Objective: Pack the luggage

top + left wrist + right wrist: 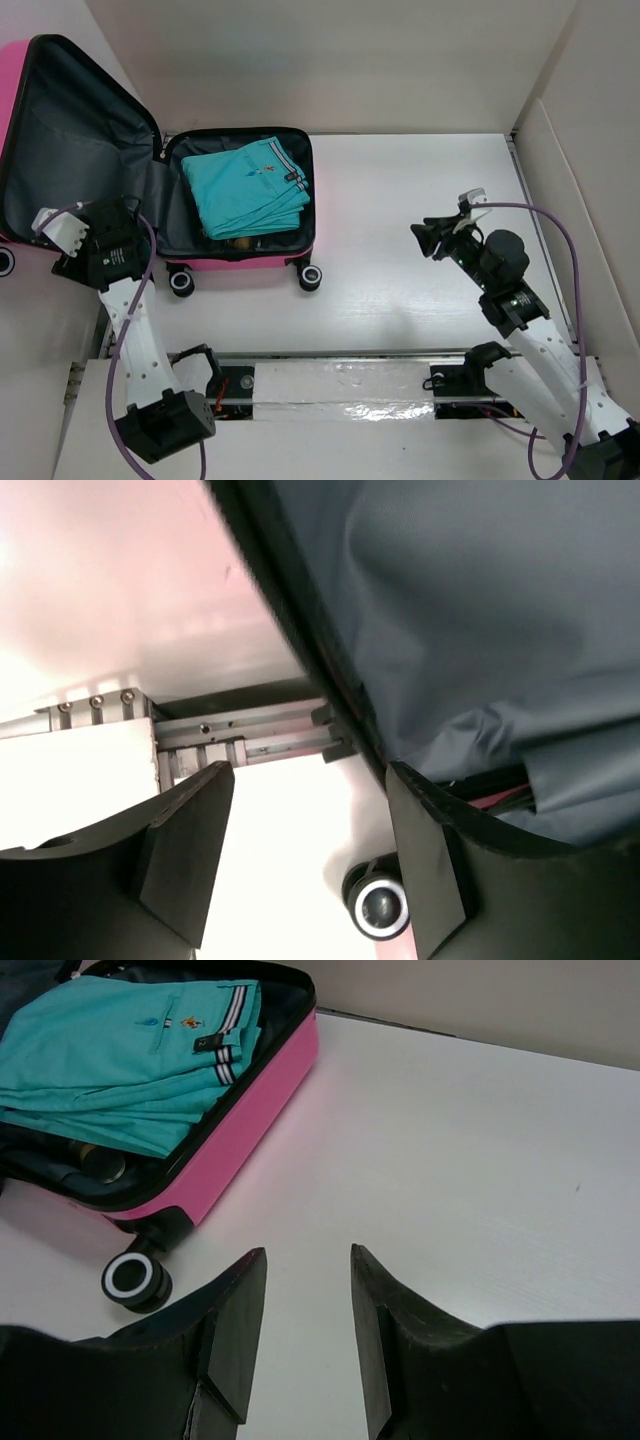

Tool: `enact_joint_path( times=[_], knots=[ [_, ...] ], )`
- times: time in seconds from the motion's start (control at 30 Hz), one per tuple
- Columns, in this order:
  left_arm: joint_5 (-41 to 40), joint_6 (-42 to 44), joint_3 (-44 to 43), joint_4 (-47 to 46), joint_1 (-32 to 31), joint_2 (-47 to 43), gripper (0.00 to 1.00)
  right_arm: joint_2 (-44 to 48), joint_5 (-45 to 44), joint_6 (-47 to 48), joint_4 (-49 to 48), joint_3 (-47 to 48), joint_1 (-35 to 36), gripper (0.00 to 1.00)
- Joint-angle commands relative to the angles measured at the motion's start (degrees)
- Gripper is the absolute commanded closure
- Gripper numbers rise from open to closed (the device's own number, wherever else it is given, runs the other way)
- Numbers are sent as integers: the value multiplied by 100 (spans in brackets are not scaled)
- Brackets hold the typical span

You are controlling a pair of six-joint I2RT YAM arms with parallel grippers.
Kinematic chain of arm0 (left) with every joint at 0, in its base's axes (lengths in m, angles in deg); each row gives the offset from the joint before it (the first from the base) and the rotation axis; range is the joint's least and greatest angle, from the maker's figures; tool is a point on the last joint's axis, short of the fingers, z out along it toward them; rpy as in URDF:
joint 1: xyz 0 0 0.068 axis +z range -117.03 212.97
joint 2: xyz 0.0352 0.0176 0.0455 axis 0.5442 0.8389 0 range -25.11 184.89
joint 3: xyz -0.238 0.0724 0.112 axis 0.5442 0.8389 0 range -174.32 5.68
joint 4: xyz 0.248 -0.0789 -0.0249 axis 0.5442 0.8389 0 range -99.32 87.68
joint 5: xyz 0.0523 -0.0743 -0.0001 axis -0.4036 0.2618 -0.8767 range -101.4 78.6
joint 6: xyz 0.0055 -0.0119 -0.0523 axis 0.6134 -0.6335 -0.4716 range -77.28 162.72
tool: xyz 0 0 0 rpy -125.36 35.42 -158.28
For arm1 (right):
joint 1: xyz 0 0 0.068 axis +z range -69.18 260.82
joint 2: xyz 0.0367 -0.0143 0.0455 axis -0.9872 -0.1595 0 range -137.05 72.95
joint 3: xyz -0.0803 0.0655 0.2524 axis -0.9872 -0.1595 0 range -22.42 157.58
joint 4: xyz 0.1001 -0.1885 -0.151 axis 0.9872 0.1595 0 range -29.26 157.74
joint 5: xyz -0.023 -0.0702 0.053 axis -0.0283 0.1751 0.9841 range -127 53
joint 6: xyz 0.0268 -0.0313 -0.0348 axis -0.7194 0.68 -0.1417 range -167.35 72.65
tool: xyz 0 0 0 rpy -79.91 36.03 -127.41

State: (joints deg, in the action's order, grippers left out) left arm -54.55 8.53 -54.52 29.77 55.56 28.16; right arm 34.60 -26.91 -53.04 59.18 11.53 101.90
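The luggage [250,262] lies open at the table's back left, a hot-pink shell with dark grey lining. Its lid [70,150] stands up to the left. Folded teal clothes [248,185] fill the base. My left gripper [140,240] is at the lid's lower edge near the hinge. In the left wrist view it [310,772] is open, holding nothing, with the grey lining [480,610] just beside its right finger. My right gripper [435,237] hovers open over bare table to the right of the luggage. In its own view it [307,1250] is empty and faces the pink side [250,1110].
Black wheels [310,277] stick out at the luggage's near edge, one [378,905] of them between my left fingers in the left wrist view. A metal rail [340,385] runs along the near edge. White walls enclose the table at the back and right.
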Motion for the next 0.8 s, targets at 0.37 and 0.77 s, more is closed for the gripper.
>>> enact_joint_path(
  times=[0.37, 0.77],
  knots=[
    [-870, -263, -1425, 187, 17, 1246, 68, -217, -217, 165, -11, 313, 80, 55],
    [88, 342, -1099, -761, -621, 808, 100, -638, -420, 104, -55, 331, 80, 55]
  ],
)
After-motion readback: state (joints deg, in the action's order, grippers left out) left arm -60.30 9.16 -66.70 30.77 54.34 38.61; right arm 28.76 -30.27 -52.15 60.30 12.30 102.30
